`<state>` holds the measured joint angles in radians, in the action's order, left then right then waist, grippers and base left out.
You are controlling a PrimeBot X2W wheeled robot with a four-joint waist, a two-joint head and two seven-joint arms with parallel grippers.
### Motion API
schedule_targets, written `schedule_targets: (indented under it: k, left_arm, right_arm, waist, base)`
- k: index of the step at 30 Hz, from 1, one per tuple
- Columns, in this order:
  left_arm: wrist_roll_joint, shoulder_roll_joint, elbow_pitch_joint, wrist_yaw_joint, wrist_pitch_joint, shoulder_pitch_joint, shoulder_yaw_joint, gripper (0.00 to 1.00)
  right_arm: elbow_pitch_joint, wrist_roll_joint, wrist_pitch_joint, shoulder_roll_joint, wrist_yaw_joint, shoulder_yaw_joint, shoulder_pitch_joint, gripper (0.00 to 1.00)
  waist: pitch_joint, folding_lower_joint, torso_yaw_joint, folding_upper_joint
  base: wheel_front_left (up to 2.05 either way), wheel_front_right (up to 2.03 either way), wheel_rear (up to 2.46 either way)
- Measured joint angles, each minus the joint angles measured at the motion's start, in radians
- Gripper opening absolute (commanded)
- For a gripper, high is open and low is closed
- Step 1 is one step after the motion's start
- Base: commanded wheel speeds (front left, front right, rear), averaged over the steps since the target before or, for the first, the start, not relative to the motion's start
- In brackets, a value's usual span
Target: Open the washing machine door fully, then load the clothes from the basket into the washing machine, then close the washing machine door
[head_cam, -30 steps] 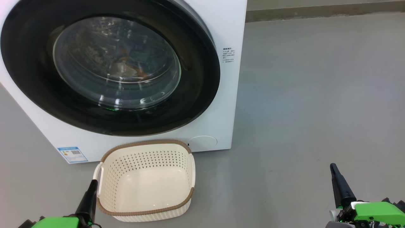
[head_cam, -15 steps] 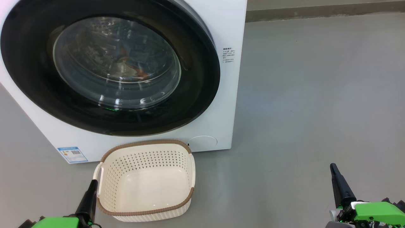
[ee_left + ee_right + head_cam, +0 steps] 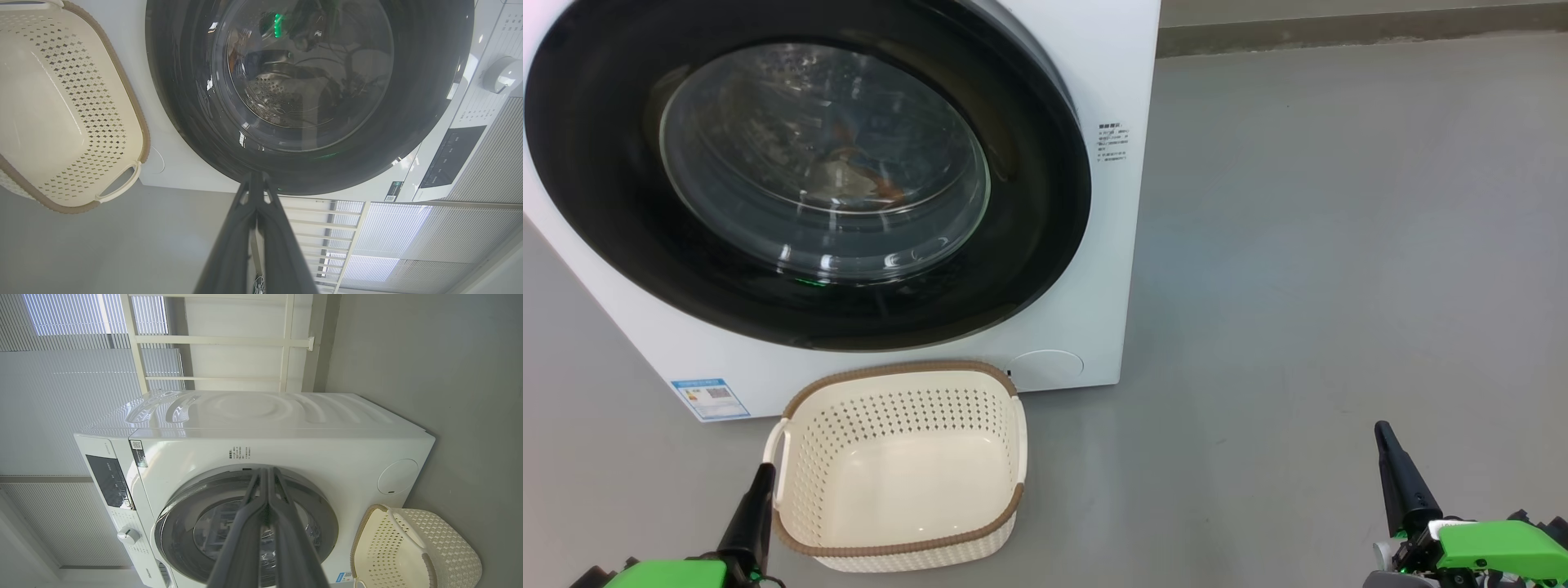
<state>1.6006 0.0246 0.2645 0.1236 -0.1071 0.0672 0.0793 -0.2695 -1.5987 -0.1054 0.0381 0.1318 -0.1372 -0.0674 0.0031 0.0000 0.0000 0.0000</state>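
Nothing moved since earlier: left gripper (image 3: 765, 472), right gripper (image 3: 1381, 430) idle, fingers together, empty. Door (image 3: 1029, 245) closed, basket (image 3: 890, 369) empty (clothes (image 3: 886, 189) glimpsed behind glass) — task looks done.

**Washing machine** (image 3: 1107, 269): smooth white casing with a soft sheen; the top panel is pressed in shallow ripples.
**Washing machine door** (image 3: 817, 163): wide glossy black rim, mirror-like, around clear bulging glass that catches highlights.
**Drum** (image 3: 278, 96), behind the glass: bright perforated metal.
**Basket** (image 3: 903, 404): smooth cream plastic, walls pierced with small holes, with a brown woven-look rim.
**Floor** (image 3: 1339, 245): grey, matt, even.
**Left gripper** (image 3: 766, 472) and **right gripper** (image 3: 1383, 431): matt dark fingers, glossy green shells.
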Motion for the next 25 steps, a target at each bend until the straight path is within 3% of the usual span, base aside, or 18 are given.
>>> schedule_targets:
  k: [25]
  left_arm:
    - [0.0, 0.0, 0.0, 0.0, 0.0, 0.0, 0.0, 0.0]
  right_arm:
    - [0.0, 0.0, 0.0, 0.0, 0.0, 0.0, 0.0, 0.0]
  waist:
    - [0.0, 0.0, 0.0, 0.0]
  base:
    - [0.0, 0.0, 0.0]
